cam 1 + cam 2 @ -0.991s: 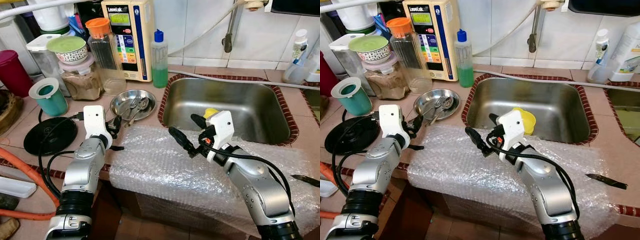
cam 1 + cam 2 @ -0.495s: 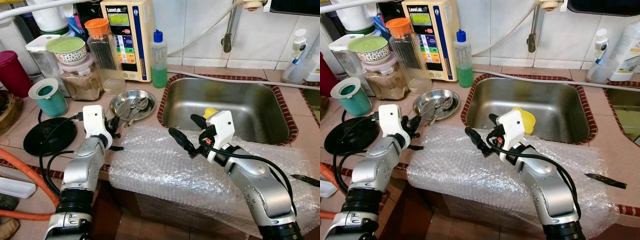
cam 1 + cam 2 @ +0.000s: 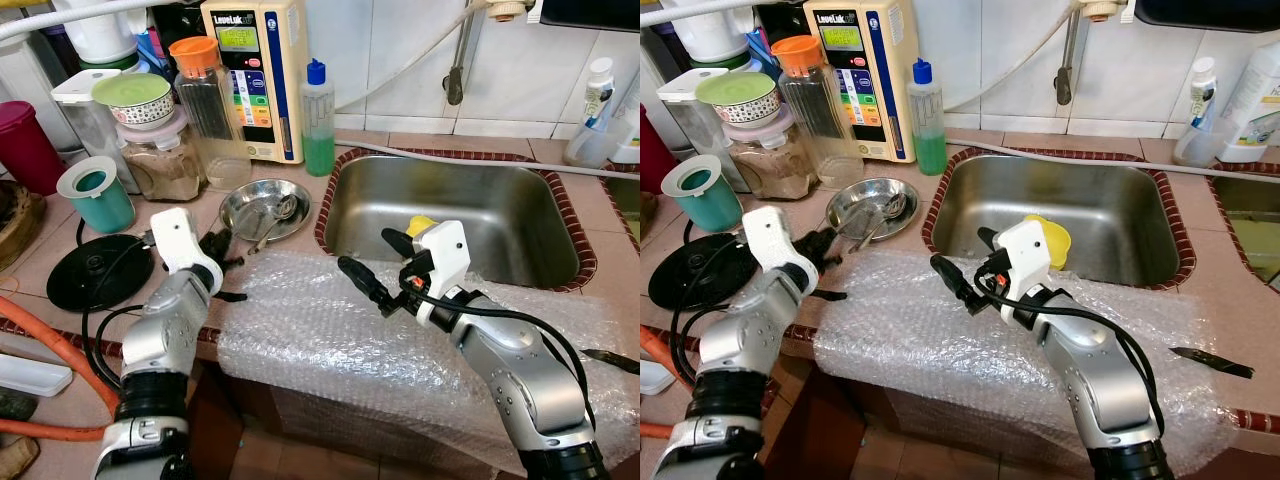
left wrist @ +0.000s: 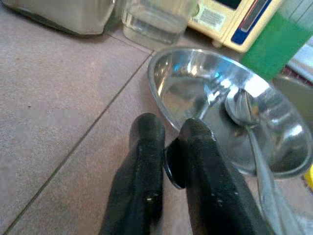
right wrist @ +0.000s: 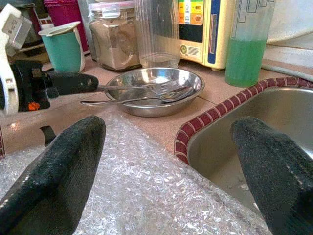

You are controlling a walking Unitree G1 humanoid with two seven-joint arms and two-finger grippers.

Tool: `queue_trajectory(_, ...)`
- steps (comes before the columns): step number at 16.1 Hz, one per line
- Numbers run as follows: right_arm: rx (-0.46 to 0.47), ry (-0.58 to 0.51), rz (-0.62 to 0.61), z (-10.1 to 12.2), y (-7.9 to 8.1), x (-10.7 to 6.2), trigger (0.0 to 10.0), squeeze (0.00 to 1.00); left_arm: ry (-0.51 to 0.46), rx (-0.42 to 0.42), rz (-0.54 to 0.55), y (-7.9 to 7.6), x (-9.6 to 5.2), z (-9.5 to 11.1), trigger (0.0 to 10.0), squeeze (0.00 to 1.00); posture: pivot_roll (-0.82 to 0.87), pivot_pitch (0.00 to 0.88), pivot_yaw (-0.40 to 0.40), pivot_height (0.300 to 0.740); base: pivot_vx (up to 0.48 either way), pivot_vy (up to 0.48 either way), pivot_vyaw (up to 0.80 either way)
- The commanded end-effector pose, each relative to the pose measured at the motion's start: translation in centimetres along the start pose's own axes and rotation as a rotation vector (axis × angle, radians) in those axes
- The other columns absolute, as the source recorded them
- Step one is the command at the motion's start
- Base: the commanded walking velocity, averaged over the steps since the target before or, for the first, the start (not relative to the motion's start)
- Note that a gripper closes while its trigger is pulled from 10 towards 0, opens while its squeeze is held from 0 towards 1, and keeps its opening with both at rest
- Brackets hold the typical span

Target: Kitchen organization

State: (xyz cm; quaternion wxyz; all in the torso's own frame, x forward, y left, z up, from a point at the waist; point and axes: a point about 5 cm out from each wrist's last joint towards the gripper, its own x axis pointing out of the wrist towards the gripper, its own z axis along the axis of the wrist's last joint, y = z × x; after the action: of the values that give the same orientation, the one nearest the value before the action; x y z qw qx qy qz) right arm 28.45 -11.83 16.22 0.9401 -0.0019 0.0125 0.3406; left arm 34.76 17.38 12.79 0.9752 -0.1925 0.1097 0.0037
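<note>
The left pincer (image 4: 168, 171) had its fingers together, clamped on a utensil handle (image 5: 117, 87) at the near rim of the steel dish (image 3: 265, 208). The right pincer (image 3: 375, 268) hung wide apart above the bubble wrap (image 3: 330, 330), the sink (image 3: 560, 250) edge just beyond, bare counter (image 4: 54, 117) beside the dish.

A worktop of pinkish-beige square tiles (image 3: 280, 160) runs across the kitchen, edged along its front and around the basin with a dark red patterned tile border (image 3: 930, 215). A rectangular stainless steel sink (image 3: 520, 215) is sunk into it. Behind rises a wall of glossy white tiles (image 3: 400, 60), with a metal tap pipe (image 3: 458, 60) hanging down it. Below the front edge, brownish floor tiles (image 3: 290, 455) lie in shadow. Light is even and bright.
</note>
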Motion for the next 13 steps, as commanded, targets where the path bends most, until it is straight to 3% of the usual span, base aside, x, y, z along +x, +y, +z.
queue_trajectory(1,-0.005,0.000,0.005,0.2,0.0,0.2,10.0,0.17,-0.009,0.009,0.007,0.1,0.1,0.5,0.0,0.00,0.04,0.000,0.111,0.740,0.000,0.000,0.00)
queue_trajectory(3,-0.005,0.000,-0.007,0.1,-0.2,0.2,10.0,0.02,-0.051,-0.025,-0.003,0.0,0.1,1.3,0.0,0.00,0.04,0.000,0.113,0.740,0.000,0.000,0.00)
queue_trajectory(4,-0.002,0.005,-0.021,-0.1,-0.4,0.2,10.0,0.00,-0.072,-0.053,-0.027,-0.3,0.0,1.5,0.0,0.00,0.04,0.000,0.113,0.740,0.000,0.000,0.00)
queue_trajectory(11,-0.006,0.006,-0.033,-0.1,-0.6,0.3,10.0,0.00,-0.120,-0.208,-0.050,-0.5,-0.1,2.3,0.0,0.00,0.04,0.000,0.111,0.740,0.000,0.000,0.00)
queue_trajectory(13,-0.005,0.010,-0.036,-0.2,-0.7,0.4,10.0,0.00,-0.181,-0.305,-0.107,-1.1,-0.3,3.3,0.0,0.00,0.04,0.000,0.108,0.740,0.000,0.000,0.00)
